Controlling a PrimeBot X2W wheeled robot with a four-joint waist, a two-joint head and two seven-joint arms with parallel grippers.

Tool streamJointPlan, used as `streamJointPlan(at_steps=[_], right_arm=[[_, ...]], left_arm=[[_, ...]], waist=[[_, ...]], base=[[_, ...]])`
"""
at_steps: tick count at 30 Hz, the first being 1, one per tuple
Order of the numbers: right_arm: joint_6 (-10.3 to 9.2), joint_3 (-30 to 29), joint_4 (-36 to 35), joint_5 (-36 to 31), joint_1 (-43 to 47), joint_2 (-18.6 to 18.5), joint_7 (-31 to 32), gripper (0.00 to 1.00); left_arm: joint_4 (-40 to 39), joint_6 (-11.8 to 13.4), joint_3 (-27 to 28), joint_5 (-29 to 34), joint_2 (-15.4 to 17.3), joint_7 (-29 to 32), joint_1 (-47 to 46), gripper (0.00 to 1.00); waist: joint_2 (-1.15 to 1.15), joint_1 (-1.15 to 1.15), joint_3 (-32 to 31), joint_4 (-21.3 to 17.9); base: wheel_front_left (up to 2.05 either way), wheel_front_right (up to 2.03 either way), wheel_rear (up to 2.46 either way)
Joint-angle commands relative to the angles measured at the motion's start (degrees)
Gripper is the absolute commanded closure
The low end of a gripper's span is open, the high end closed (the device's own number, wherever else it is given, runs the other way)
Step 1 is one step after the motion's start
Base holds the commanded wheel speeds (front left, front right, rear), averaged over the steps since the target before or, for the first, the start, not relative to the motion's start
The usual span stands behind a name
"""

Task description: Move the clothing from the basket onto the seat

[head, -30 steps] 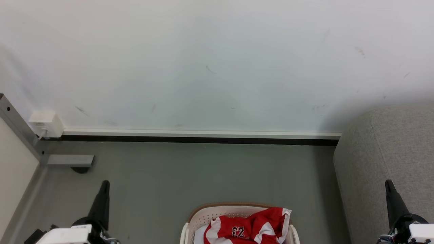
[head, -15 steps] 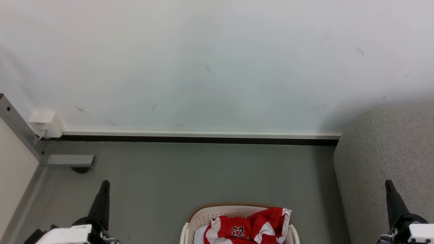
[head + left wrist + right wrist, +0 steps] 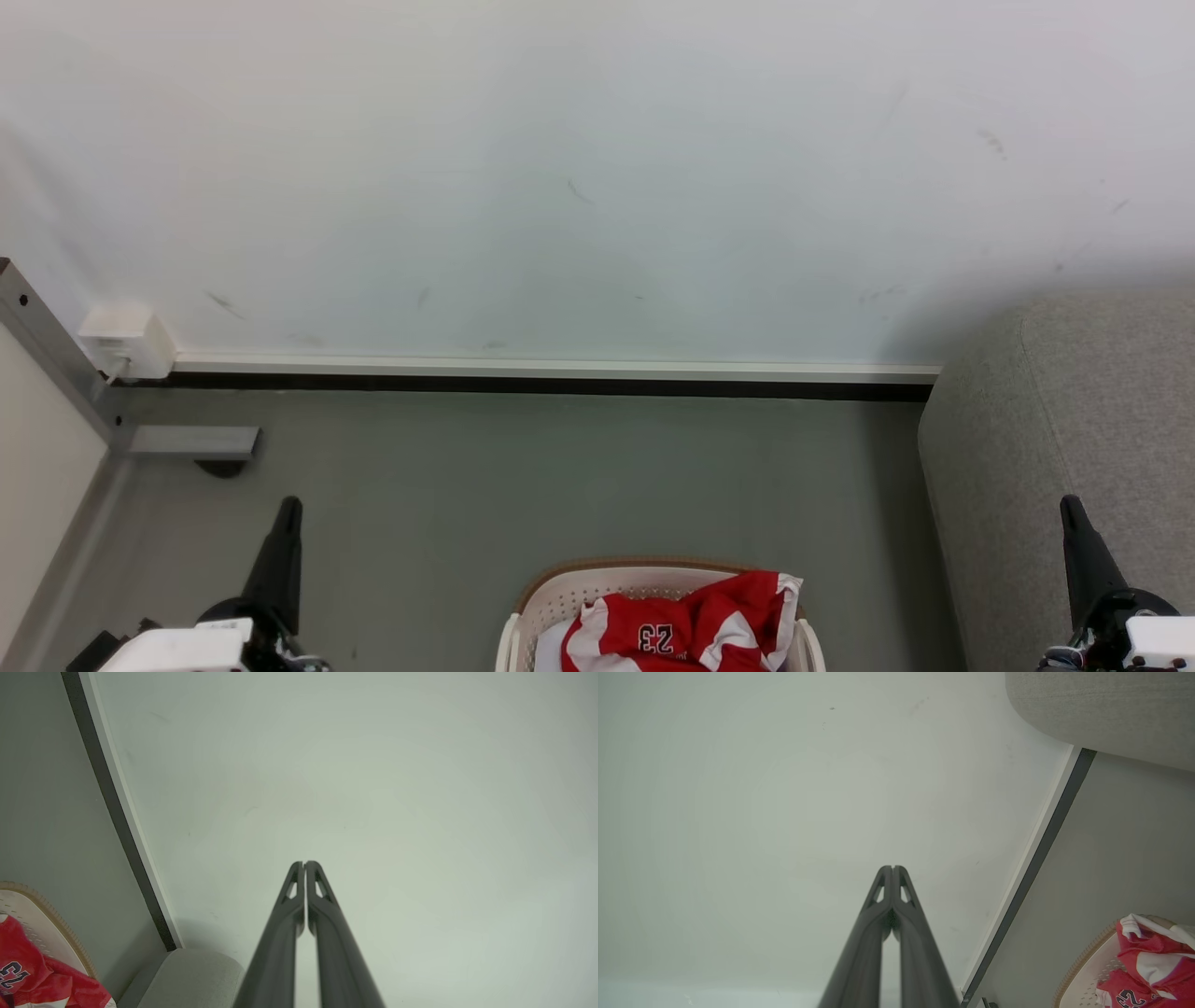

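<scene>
The clothing [image 3: 686, 625], a red jersey with white panels and a dark 23, lies crumpled in the basket [image 3: 551, 597], a cream perforated tub with a brown rim at the bottom centre of the head view. The seat [image 3: 1074, 439], a light grey sofa, stands to the right of the basket. My left gripper [image 3: 291, 504] is at the lower left and my right gripper [image 3: 1066, 504] at the lower right in front of the seat, both shut and empty. The wrist views show my left gripper [image 3: 304, 863] and my right gripper [image 3: 892, 868] pointing at the wall, jaws pressed together.
A pale wall [image 3: 597, 168] with a white and black skirting [image 3: 551, 375] closes the back. Grey floor [image 3: 560, 476] lies between wall and basket. At the left stand a grey metal frame [image 3: 47, 345], a white socket box [image 3: 126, 341] and a grey bracket [image 3: 194, 441]. A pale cloth [image 3: 549, 649] lies under the jersey.
</scene>
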Motion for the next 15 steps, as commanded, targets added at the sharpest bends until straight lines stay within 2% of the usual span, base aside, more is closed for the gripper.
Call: streamJointPlan(at_steps=[1, 7, 8, 9, 10, 11, 15], right_arm=[[-0.13, -0.14, 0.14, 0.12, -0.79, -0.12, 0.09, 1.0], [-0.13, -0.13, 0.14, 0.12, -0.79, -0.12, 0.09, 1.0], [0.0, 0.01, -0.01, 0.0, 0.0, 0.0, -0.02, 0.0], [0.0, 0.06, 0.3, 0.0, 0.22, 0.05, -0.04, 0.0], [0.01, 0.11, 0.75, 0.0, 0.53, 0.16, -0.1, 1.0], [0.01, 0.15, 1.34, 0.0, 1.08, 0.38, -0.09, 0.0], [0.0, 0.49, 1.91, -0.28, 2.23, 0.76, -0.67, 0.0]], left_arm=[[-0.16, -0.14, 0.1, -0.82, 0.13, 0.19, -0.42, 1.0], [-0.16, -0.14, 0.1, -0.82, 0.13, 0.19, -0.42, 1.0], [0.0, 0.0, -0.01, 0.01, 0.0, -0.03, 0.0, 0.0], [0.35, 0.0, -0.06, 0.03, -0.07, -0.07, 0.18, 0.0], [0.73, 0.01, -0.14, 0.04, -0.17, -0.13, 0.53, 1.0], [1.36, 0.02, -0.18, 0.03, -0.36, -0.09, 1.08, 0.0], [2.43, 0.02, -0.93, 0.3, -0.63, -0.69, 1.98, 0.0]], waist=[[0.0, 0.0, 0.0, 0.0], [0.0, 0.0, 0.0, 0.0], [0.0, 0.0, 0.0, 0.0], [0.0, 0.0, 0.0, 0.0], [0.0, 0.0, 0.01, 0.0], [0.0, 0.0, 0.01, 0.0], [0.0, 0.0, 0.03, 0.04]], base=[[0.0, 0.0, 0.0], [0.0, 0.0, 0.0], [0.0, 0.0, 0.0], [0.0, 0.0, 0.0], [0.0, 0.0, 0.0], [0.0, 0.0, 0.0], [0.0, 0.0, 0.0]])
